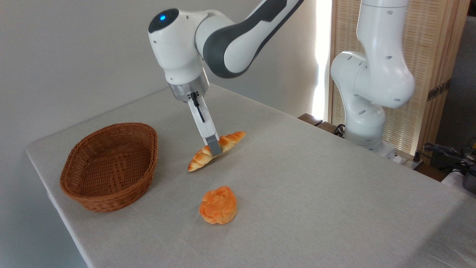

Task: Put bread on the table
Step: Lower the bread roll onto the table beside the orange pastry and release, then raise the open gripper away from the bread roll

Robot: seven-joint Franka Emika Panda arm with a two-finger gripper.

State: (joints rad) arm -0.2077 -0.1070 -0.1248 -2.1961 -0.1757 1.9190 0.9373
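Now | gripper grasping bread mid-length | long axis lower-left to upper-right, over table

The white arm reaches down from upper right, its fingers slanting down-right, closed around a load

You have one support surface: the table, covered in plain grey-beige cloth. Take the wicker basket as your landmark. The bread lies just right of it on the cloth; the orange bun sits right of it, nearer you.
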